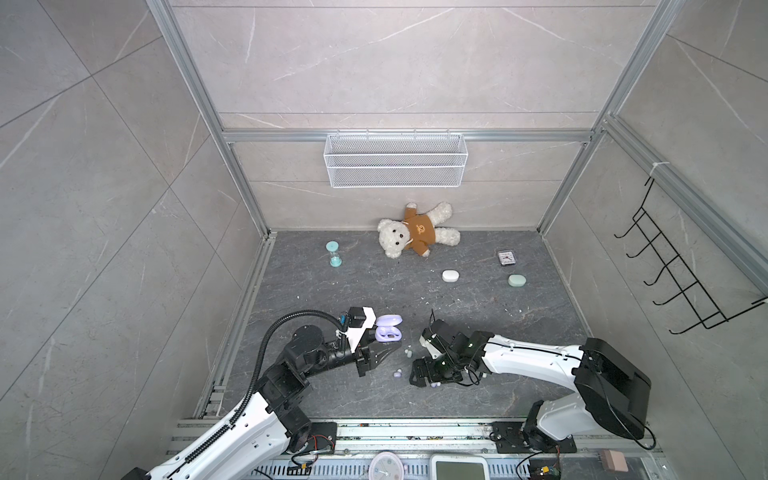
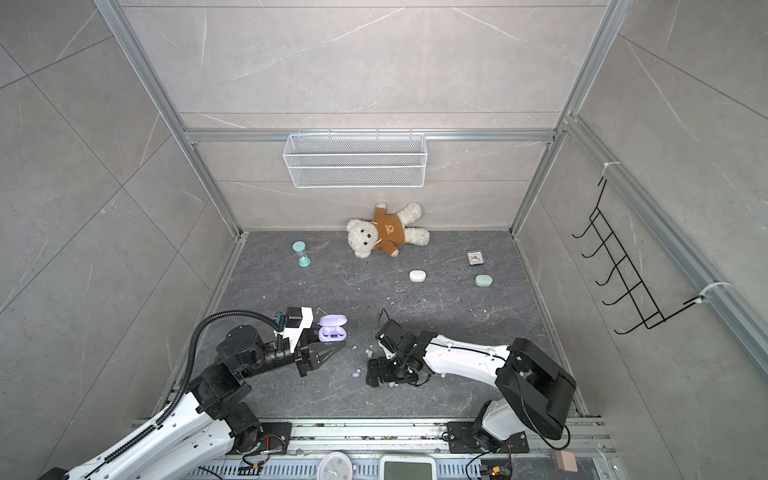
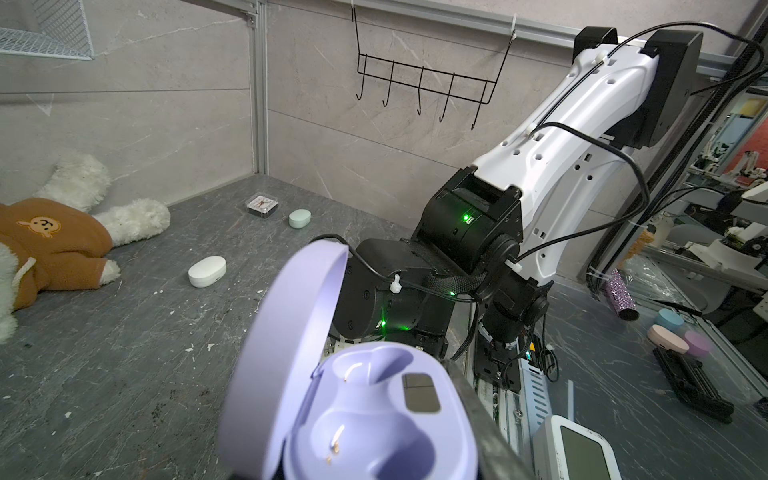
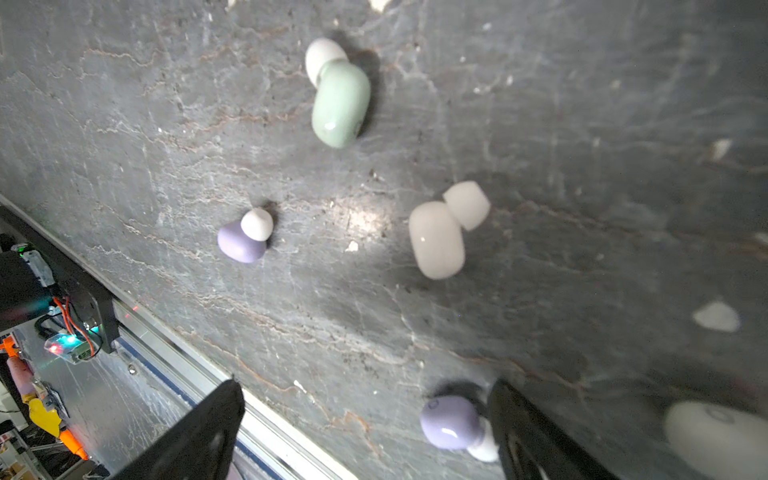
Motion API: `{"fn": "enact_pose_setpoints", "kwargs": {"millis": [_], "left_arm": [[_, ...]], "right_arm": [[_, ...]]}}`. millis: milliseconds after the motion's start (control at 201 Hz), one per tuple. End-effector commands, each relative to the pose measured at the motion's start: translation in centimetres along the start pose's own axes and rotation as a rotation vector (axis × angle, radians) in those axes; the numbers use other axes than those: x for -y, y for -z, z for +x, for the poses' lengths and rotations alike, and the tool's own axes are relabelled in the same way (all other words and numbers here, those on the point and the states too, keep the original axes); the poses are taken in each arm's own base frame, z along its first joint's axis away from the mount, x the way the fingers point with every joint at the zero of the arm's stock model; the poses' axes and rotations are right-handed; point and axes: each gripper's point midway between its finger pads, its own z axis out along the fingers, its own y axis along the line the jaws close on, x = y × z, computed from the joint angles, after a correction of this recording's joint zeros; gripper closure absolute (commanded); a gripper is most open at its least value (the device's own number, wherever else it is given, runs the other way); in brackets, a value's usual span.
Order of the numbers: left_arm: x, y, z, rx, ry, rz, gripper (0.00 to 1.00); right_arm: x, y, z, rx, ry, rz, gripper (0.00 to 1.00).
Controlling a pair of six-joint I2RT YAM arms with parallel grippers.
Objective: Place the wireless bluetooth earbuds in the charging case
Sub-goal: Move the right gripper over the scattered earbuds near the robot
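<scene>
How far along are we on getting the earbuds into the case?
Done: the lilac case is open, apparently gripped by the shut left gripper; both sockets are empty. In hand: the open right gripper brackets a lilac earbud on the table, ungripped. Left: seating it and the other lilac earbud; a mint earbud and a white earbud lie loose too.

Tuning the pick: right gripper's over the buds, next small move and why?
Probably shift the right gripper sideways to centre the lilac earbud between its fingers before closing: jaws stand open, that bud lies beside one finger, and the lilac case shows both wells empty.
</scene>
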Motion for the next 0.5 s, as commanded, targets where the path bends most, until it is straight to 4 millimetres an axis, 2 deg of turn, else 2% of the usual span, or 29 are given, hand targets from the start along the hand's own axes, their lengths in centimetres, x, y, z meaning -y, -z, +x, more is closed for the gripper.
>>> {"fn": "enact_pose_setpoints", "kwargs": {"millis": [0, 194, 493], "left_arm": [[0.5, 0.3, -2.5, 0.060, -0.035, 0.005, 0.85], [0.5, 0.4, -2.6, 0.062, -0.035, 0.006, 0.85], [0.5, 0.3, -2.6, 0.059, -0.030, 0.010, 0.86]], "right_arm": [[1.8, -0.2, 1.2, -0.037, -0.026, 0.083, 0.05], [1.3, -0.6, 2.0, -0.066, -0.055, 0.029, 0.06], [1.6, -0.7, 3.4, -0.096, -0.080, 0.032, 0.07]]}}
